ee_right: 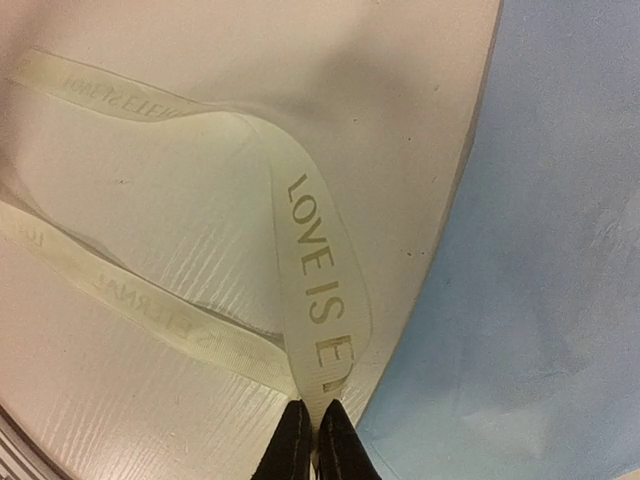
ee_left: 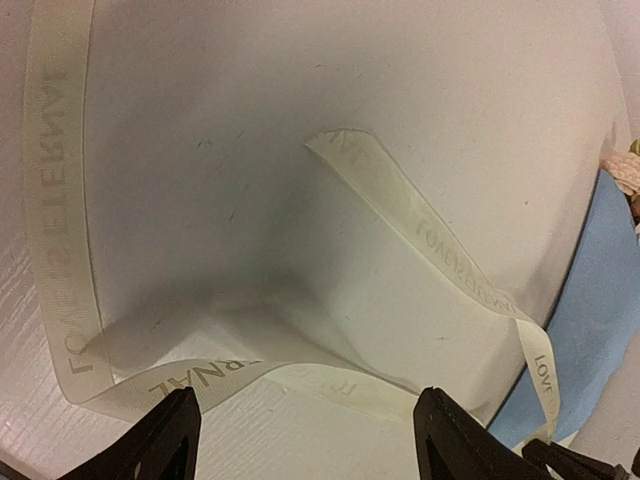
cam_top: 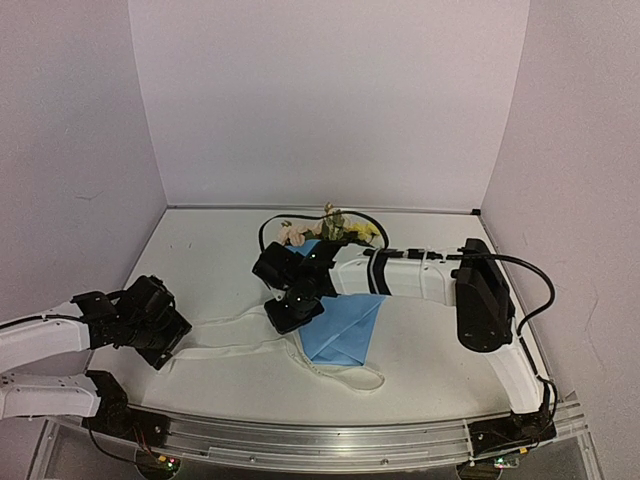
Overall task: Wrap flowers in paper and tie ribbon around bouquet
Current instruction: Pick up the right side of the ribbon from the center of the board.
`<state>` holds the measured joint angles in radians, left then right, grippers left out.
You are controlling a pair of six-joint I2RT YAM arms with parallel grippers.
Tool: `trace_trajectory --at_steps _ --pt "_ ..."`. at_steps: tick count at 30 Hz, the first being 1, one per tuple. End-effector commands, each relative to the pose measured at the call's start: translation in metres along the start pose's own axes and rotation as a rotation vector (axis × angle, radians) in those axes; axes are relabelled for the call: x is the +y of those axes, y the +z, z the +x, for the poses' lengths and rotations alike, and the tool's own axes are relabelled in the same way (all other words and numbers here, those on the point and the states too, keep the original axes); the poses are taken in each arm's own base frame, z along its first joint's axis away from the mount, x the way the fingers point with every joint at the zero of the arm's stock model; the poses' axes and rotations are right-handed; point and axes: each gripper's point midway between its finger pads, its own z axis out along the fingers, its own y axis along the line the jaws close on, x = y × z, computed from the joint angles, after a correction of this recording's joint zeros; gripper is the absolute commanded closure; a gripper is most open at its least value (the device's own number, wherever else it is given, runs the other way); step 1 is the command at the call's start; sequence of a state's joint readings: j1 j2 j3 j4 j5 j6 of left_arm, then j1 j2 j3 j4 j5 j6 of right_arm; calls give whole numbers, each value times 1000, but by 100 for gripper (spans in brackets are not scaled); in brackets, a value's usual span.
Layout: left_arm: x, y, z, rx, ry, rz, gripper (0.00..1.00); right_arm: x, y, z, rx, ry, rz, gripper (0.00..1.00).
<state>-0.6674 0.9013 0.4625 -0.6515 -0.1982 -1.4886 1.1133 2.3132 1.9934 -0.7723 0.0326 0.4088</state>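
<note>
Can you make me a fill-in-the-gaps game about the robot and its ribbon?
1. The words printed on the ribbon begin "LOVE ____".
2. The paper lying on the table is light ____.
3. The right gripper is shut on the ribbon, but the left gripper is ____.
Missing words: IS; blue; open.

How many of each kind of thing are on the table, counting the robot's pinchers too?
Bunch of flowers: 1
Blue paper: 1
Ribbon: 1
Pinchers, the left gripper and the right gripper: 2
Total: 5
</note>
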Motion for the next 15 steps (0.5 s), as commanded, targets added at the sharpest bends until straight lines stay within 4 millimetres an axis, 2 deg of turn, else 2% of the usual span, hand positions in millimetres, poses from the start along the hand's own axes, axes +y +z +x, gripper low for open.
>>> trace_trajectory --at_steps 1,4,11,15 --pt "5 -5 8 54 -110 -5 25 -1 -26 -13 -55 36 4 98" --pt "12 -4 9 56 -135 -40 26 -8 -36 -17 -83 48 32 100" --pt "41 -8 6 21 -212 -226 23 -22 -64 -25 -139 65 67 100" --pt "45 -3 4 -6 -247 -232 22 -30 -75 -23 -151 71 78 100"
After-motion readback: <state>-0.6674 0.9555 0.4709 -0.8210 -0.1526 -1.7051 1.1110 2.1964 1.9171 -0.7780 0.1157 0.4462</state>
